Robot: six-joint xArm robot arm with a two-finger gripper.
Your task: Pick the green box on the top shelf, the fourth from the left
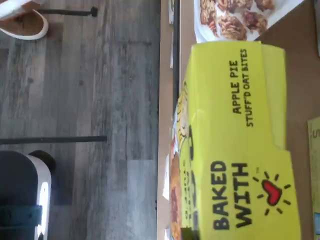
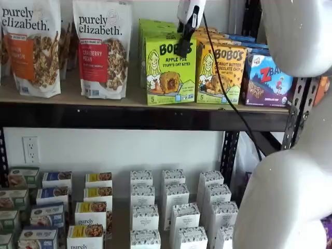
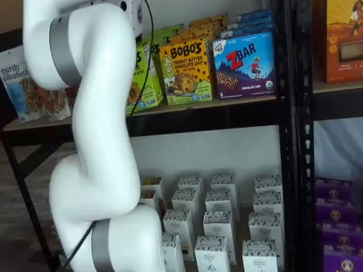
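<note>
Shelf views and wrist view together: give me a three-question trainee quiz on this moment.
1. True or false: the gripper hangs in front of the green box on the top shelf.
2. Which box stands directly beside the green box, on the side toward the ZBar box?
A. granola bag
B. peanut butter box
C. small white box
3. Fill in: the green box's upper face in the wrist view reads "APPLE PIE STUFF'D ____ BITES".

Key: 1 true; 2 B; 3 oat.

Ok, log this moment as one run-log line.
phase: approach | gripper: in front of green box, grip state unclear | box: upright on top shelf, beside peanut butter box
</note>
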